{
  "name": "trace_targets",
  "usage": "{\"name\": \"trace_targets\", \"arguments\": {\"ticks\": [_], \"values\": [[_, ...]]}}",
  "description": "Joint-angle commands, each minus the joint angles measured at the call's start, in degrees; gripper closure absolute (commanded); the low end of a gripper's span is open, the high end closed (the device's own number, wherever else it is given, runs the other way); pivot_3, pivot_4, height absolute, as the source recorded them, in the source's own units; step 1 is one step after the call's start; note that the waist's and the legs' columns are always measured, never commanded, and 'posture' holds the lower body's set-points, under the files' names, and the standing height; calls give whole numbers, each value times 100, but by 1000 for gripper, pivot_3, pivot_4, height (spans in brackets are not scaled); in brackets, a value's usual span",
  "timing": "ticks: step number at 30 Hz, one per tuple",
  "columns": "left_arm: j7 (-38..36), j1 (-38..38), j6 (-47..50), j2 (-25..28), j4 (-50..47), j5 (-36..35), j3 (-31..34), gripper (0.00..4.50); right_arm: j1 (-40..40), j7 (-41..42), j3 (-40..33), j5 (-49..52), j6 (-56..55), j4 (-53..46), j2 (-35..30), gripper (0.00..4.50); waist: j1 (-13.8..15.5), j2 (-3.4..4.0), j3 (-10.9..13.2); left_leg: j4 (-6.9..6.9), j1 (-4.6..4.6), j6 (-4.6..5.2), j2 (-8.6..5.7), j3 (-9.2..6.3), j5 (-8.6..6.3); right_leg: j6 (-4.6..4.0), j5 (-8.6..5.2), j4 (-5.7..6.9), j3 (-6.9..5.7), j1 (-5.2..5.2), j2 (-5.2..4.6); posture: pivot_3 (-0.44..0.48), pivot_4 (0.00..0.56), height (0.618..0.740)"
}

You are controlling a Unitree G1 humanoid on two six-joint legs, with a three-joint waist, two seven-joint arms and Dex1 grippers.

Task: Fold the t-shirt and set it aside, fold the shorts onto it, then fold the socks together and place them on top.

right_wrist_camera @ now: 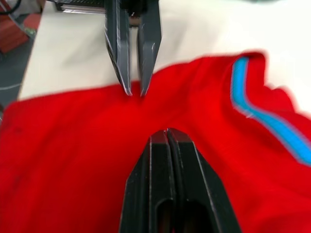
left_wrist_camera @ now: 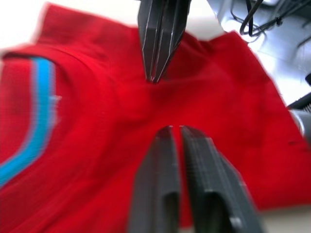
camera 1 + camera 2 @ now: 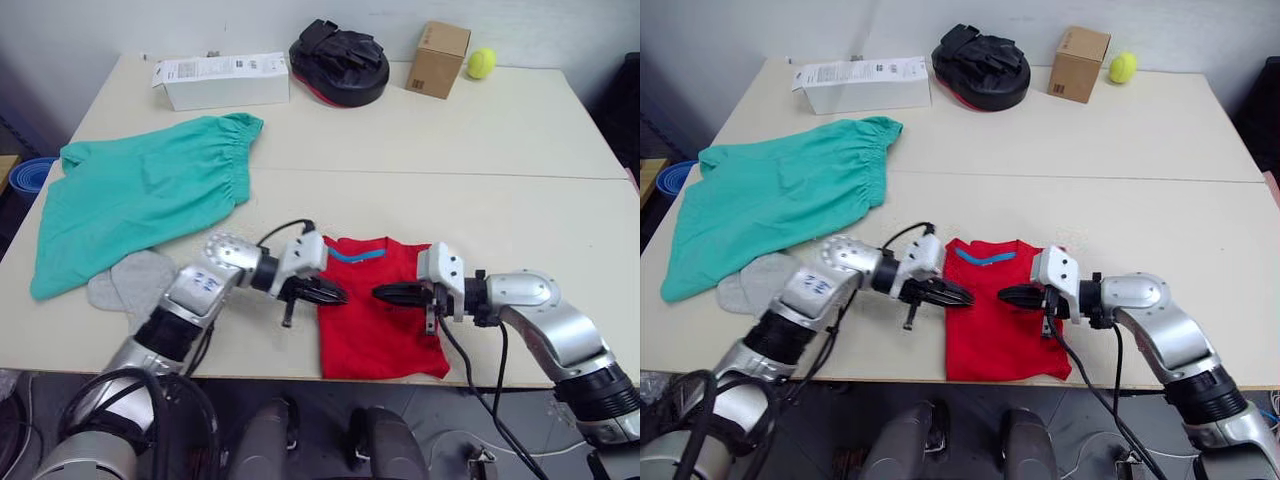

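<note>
The red t-shirt [image 3: 375, 325] lies folded into a narrow rectangle at the table's front edge, its blue collar band [image 3: 355, 256] facing the far side. My left gripper [image 3: 340, 295] hovers over the shirt's left edge, its fingers all but shut with only a thin slit and nothing between them. My right gripper [image 3: 381, 292] points at it from the right over the shirt's middle, shut and empty; the two tips are close but apart. The teal-green shorts [image 3: 140, 195] lie spread out at the left, partly over the grey socks [image 3: 130, 282].
Along the far edge stand a white box [image 3: 222, 80], a black padded mitt [image 3: 340, 60], a small cardboard box [image 3: 438, 58] and a yellow-green ball [image 3: 481, 63]. Bare table [image 3: 480, 170] stretches behind and right of the shirt.
</note>
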Motion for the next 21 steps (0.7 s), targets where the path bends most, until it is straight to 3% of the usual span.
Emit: {"name": "trace_targets", "arguments": {"ticks": [1, 6, 15, 18, 21], "values": [[126, -114, -310, -111, 345, 378, -39, 4485, 76, -12, 53, -314, -136, 55, 81, 4500, 2, 0, 0, 3, -1, 1, -1, 2, 2, 0, 0, 8, 1, -4, -2, 0, 150, 740], [186, -78, -393, -194, 562, 630, -38, 4485, 13, -253, -178, -509, -58, 528, 233, 4500, -3, -1, -2, 0, 9, 0, 0, 1, 15, -11, 7, 20, 4, -4, -6, 0, 150, 740], [4, 26, -459, -108, 443, 650, 91, 4485, -1355, -705, -1022, -760, -507, 3216, 346, 4500, -75, 0, -3, -6, 8, 3, 0, -5, 24, -12, 29, 15, -3, -4, -10, 0, 150, 740], [-2, 32, -448, -130, 411, 648, 140, 4485, -1497, -361, -1193, -500, -528, 3178, 423, 4500, -74, 0, -3, -11, 7, -3, 0, -4, 33, -12, 29, 16, -6, -5, -6, 0, 150, 740], [-9, 23, -430, -155, 373, 641, 177, 4485, -1304, -25, -1276, -23, -188, 2274, 588, 4500, -75, 0, -3, -13, 5, -3, 2, -4, 34, -12, 29, 14, -5, -6, -2, 0, 150, 740]]}}
